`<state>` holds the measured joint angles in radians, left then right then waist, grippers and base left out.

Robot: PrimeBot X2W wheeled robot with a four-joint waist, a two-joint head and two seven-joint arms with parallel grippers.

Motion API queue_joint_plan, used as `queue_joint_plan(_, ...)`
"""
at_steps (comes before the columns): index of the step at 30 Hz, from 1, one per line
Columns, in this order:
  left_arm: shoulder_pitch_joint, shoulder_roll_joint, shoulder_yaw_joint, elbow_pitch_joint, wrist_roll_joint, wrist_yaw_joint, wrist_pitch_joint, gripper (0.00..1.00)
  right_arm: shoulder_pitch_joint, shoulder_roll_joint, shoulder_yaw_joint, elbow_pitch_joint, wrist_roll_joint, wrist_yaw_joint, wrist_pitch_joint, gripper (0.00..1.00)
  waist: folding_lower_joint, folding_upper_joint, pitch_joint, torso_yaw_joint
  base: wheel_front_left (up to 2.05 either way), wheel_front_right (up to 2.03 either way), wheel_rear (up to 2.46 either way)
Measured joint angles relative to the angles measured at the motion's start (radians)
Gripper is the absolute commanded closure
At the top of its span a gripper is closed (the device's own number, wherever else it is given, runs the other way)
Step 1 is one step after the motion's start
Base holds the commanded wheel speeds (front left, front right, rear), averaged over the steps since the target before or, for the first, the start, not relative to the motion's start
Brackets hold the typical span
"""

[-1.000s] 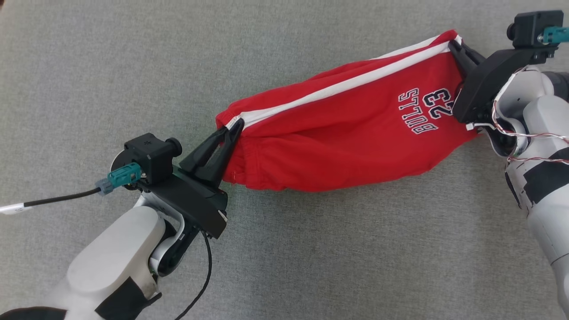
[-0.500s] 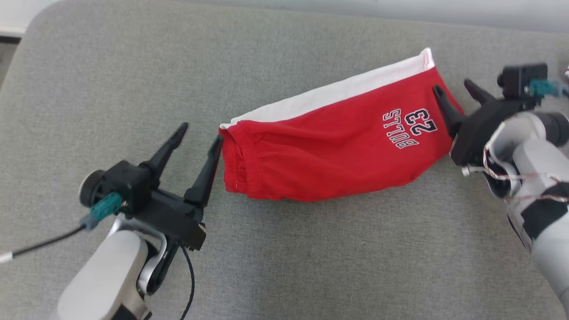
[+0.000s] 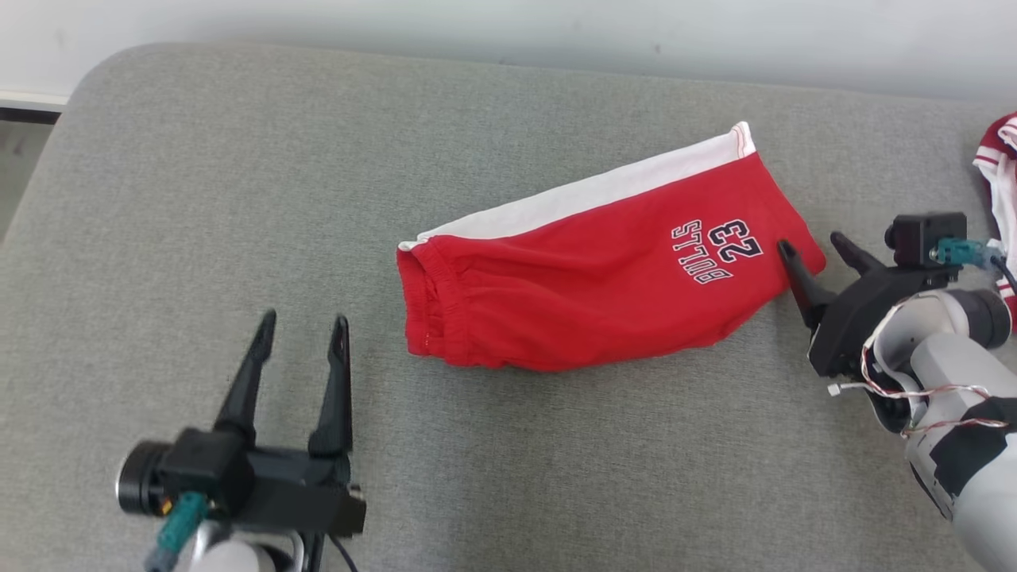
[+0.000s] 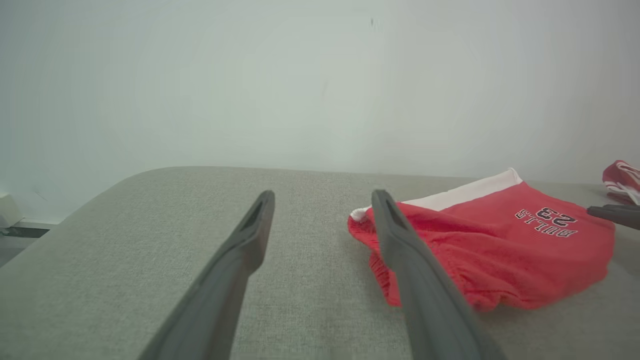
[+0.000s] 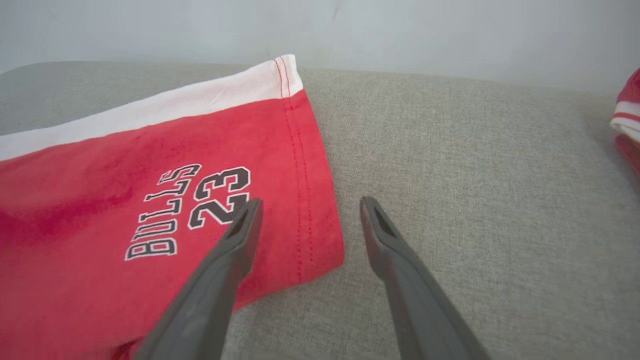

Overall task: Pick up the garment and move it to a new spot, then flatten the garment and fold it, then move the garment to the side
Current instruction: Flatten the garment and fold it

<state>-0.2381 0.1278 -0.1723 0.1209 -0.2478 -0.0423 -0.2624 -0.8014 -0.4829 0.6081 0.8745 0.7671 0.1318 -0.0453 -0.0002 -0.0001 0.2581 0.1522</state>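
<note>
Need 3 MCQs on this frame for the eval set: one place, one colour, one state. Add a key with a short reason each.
1. Between the left gripper and the right gripper, the lettering on the red shorts sits:
A) at the left gripper's end
B) at the right gripper's end
C) midway

2. The band along the shorts' far edge is:
A) black
B) white
C) blue

3. The grippers are:
A) both shut on the shorts
B) left open, right shut on cloth
C) both open, clamping nothing

Key:
1 B, the print lies just beside the right gripper's fingertips.
2 B, a white strip runs along the edge toward the wall.
3 C, both finger pairs stand spread and the shorts lie on the grey cushion.
</note>
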Motion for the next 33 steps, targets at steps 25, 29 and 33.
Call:
queue_joint_plan(25, 0.106, -0.076, 0.109, 0.028, 0.064, -0.063, 0.000, 0.00, 0.006, 0.051, 0.043, 0.094, 0.072, 0.000, 0.035, 1.00, 0.0002, 0.0000, -0.038, 0.033, 0.00, 0.00, 0.00)
queue_joint_plan(29, 0.130, -0.076, 0.112, 0.040, 0.065, -0.063, 0.000, 0.00, 0.041, 0.053, 0.045, 0.065, 0.104, 0.000, 0.007, 1.00, 0.0002, 0.0000, -0.070, 0.025, 0.00, 0.00, 0.00)
queue_joint_plan(33, 0.167, -0.077, 0.112, 0.054, 0.074, -0.069, 0.000, 0.00, 0.124, 0.042, 0.046, -0.011, 0.150, 0.000, -0.028, 1.00, 0.0001, 0.0000, -0.117, 0.010, 0.00, 0.00, 0.00)
